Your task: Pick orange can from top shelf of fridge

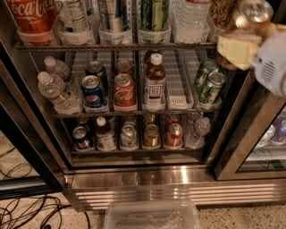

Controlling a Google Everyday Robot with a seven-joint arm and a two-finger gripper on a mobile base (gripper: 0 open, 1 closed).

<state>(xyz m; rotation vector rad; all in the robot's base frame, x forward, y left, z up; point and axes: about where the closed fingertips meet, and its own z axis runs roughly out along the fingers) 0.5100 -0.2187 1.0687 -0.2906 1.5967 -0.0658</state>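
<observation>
My gripper (245,36) is at the upper right, in front of the right end of the top shelf (89,46) of the fridge (134,179). Its yellowish finger (234,50) presses against an orange can (254,12) with a silver lid, which it holds tilted and off the rack. A second orange-gold can with dark markings (221,11) stands in the rightmost lane of the top shelf, just left of the held one. The white arm (273,62) covers the door edge behind it.
On the top shelf stand a red Coca-Cola can (31,18), a green-striped can (154,15) and a water bottle (190,15). Lower racks hold cans and bottles. The open glass door (250,134) is on the left. A clear tray (152,214) and cables (27,210) lie on the floor.
</observation>
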